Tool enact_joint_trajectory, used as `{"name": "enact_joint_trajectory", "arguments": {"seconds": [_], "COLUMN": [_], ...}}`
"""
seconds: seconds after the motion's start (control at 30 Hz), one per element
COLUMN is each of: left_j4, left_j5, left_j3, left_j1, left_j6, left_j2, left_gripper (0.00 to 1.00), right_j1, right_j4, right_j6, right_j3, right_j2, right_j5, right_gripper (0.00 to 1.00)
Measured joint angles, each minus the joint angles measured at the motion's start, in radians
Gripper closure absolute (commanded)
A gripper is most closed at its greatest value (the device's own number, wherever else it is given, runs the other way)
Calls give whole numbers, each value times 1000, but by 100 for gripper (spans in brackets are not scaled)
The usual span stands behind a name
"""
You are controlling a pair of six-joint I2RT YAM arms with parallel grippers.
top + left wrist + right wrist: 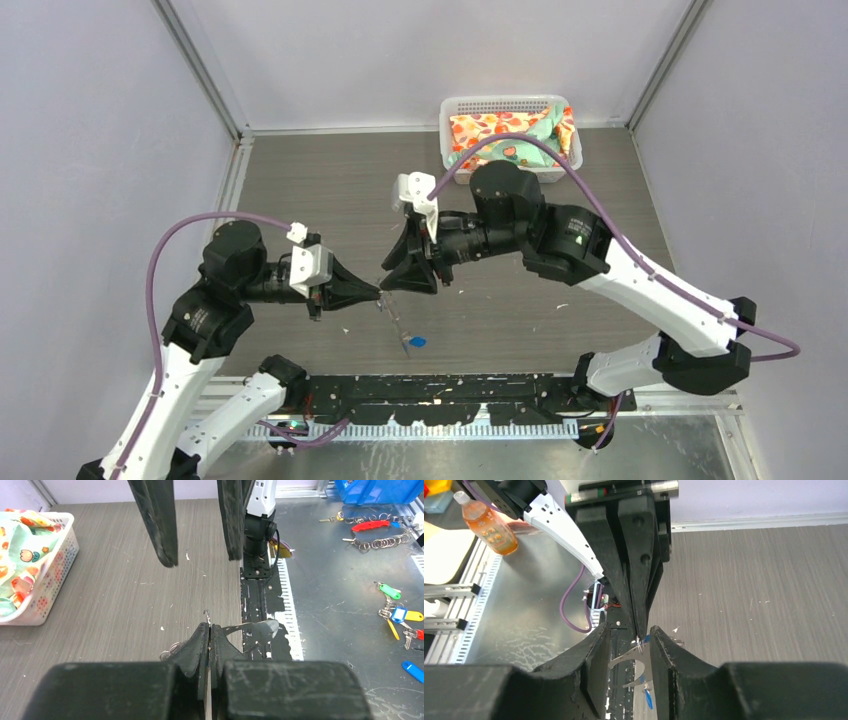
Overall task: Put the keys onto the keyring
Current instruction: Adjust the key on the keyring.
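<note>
While the left tool [377, 293] has its fingers pressed together on what looks like the thin wire of the keyring [393, 318], the right tool [405, 282] stands spread with nothing in it, its tips straddling the left tool's point; seen from the left wrist, a short end of wire pokes out past the clamped tips, though it is too fine for me to say just how it is caught. From that pinch the keyring hangs down and toward the near edge of the counter [330, 180], its long axis slanting away from both tools; a blue key [417, 342] sits at its low end; whether it is threaded on or merely lying against the wire I cannot tell, and a second one I cannot pick out. To my eye the right tool is the free one and the nearer; the key lies below it, just to the near side of its open fingers; the coming move would need it to drop along the wire's line.
</note>
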Motion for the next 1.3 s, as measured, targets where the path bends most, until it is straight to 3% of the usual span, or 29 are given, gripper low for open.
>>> {"name": "enact_joint_trajectory", "arguments": {"seconds": [0.2,0.43,0.97,1.1,1.2,1.3], "left_j4": [-16,-21,-23,-23,-23,-23], "left_j5": [4,21,52,55,55,55], "left_j3": [11,21,34,34,34,34], "left_j1": [0,0,0,0,0,0], "left_j6": [0,-2,-12,-13,-13,-15], "left_j2": [17,23,48,48,48,51], "left_gripper": [100,99,99,99,100,100], "right_j1": [0,0,2,2,2,3], "right_j4": [-320,-477,-479,-470,-472,-476], "right_j6": [-112,-176,-198,-199,-203,-210], "right_j3": [302,319,325,325,325,325], "right_j2": [168,243,245,245,245,245], "right_j5": [-11,-26,-53,-53,-55,-58], "right_gripper": [59,63,73,82,99,99]}}
